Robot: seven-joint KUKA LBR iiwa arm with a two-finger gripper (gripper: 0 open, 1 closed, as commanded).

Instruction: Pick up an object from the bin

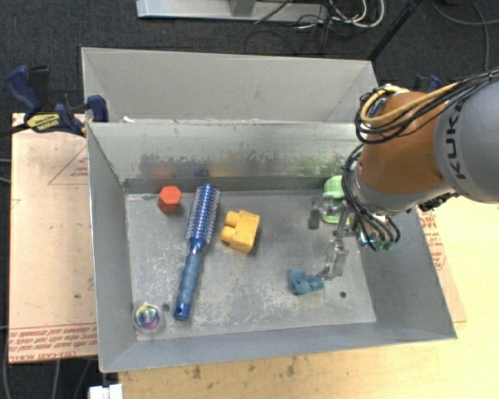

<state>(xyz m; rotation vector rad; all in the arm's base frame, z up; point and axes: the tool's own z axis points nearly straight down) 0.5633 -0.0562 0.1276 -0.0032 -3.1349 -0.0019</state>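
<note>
Standing next to the rig rn, going L to R across the bin [233,302].

Bottom-left corner: a little glittery ball [147,317], rolled in where floor meets wall, so prob awkward to pinch. Up near the back wall sits an orange-red hex block [170,198], on its own w/ space round it. Next, a blue hairbrush [195,248] lying flat, bristle end toward the back and handle toward the front, its handle tip just beside the ball. Right of the brush head is a yellow block [239,231], close to it but apart afaict. None of these are near the robot.

Then a bare stretch of floor, and a small blue-grey lump [303,283], low and flat-ish, well apart from the rest. That's the one that matters imo: the pincer [334,264] hangs down just beside its right end, tip low near the floor. Whether it's touching the lump, can't say. Whether the pincer is apart or together, can't tell either; it's thin and seen edge-on from here.

Behind it, a green thing [334,188] pokes out near the back wall, half hidden by the arm [403,152], which comes in over the right rim.

My guess: the isolated lump is the easy pick since nothing crowds it, but it's so low that a grab could skid it along the floor.
</note>
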